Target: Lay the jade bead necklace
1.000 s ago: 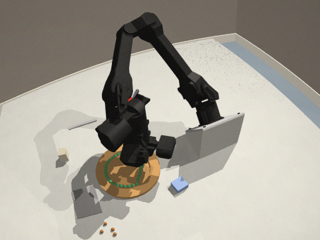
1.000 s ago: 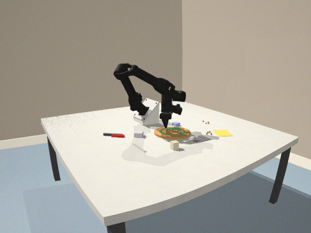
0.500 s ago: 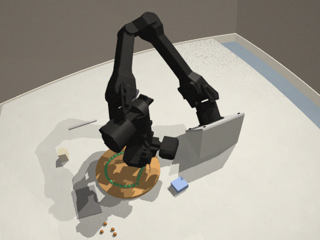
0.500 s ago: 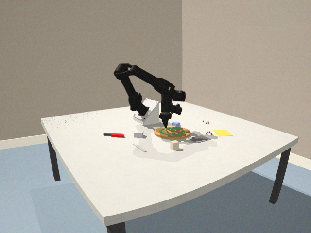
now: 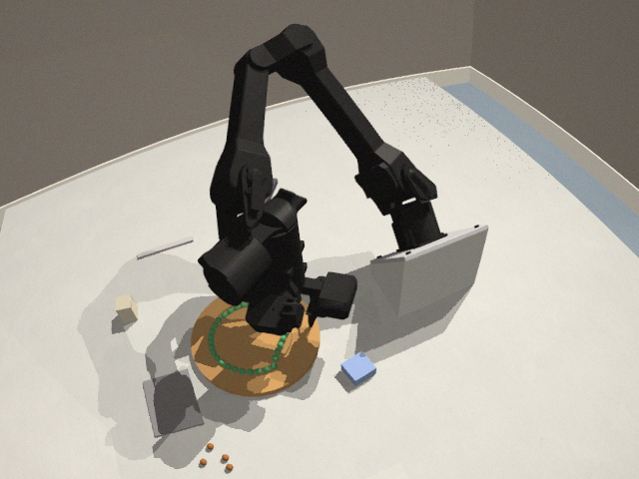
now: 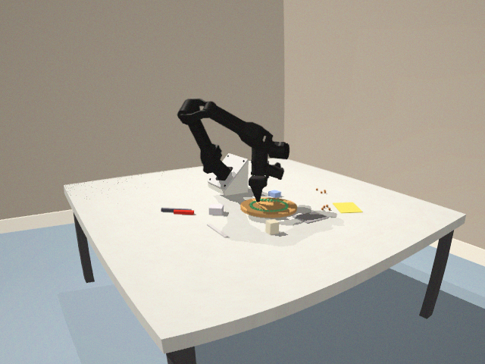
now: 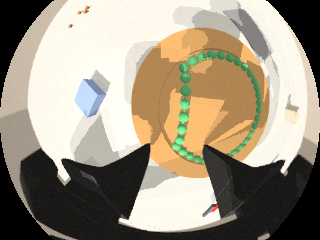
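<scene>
The jade bead necklace (image 5: 211, 338) (image 6: 270, 211) (image 7: 185, 91) lies on the round bead board (image 5: 306, 363) (image 7: 150, 90). In the wrist view its right side follows the circular groove closely. Its left side runs nearly straight down, inside the groove's left arc, which shows bare. My gripper (image 6: 258, 201) (image 7: 177, 145) is open, with a wide gap and no bead held. It points down over the board's edge nearest the arm's base, close above the beads at the necklace's lower left corner in the wrist view. The arm hides part of the necklace in the top view.
A blue block (image 5: 358, 367) (image 7: 90, 97) lies beside the board. A cream cube (image 5: 126, 307) (image 6: 272, 227), a grey tile (image 5: 175, 404) and a thin stick (image 5: 165, 247) lie on its other side. Small orange balls (image 5: 225, 457), a lilac block (image 6: 216, 209) and a yellow sheet (image 6: 347, 207) lie farther off.
</scene>
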`<state>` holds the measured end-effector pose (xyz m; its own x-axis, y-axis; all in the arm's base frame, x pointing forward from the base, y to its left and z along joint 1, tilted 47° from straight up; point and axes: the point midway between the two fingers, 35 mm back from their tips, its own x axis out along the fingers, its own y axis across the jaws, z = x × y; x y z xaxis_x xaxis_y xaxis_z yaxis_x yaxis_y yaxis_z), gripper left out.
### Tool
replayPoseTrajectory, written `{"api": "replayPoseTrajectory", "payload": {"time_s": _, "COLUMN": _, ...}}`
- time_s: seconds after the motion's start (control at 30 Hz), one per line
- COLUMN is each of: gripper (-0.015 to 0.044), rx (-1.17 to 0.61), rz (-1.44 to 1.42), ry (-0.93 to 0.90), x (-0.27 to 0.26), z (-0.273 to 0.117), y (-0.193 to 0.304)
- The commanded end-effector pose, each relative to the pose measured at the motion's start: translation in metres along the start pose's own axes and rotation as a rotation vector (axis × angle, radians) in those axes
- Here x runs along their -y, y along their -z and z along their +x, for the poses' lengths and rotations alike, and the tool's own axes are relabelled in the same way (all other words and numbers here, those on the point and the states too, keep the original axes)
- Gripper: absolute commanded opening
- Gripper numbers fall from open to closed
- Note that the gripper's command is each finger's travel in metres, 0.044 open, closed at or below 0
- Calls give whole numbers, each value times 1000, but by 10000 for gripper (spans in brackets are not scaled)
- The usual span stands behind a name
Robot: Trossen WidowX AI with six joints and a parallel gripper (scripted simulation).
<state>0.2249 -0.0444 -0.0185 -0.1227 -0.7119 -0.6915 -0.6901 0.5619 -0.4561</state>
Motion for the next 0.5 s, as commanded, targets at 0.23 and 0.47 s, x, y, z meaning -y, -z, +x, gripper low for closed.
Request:
{"api": "replayPoseTrajectory", "payload": {"time_s": 0.23, "gripper": 440, "rx": -3, "rz": -4, "ry": -2, "x": 0, "z": -5, "y": 1}}
{"api": "replayPoseTrajectory", "payload": {"time_s": 0.47, "gripper": 440, "rx": -3, "rz": -4, "ry": -2, "x": 0, "z": -5, "y": 1}}
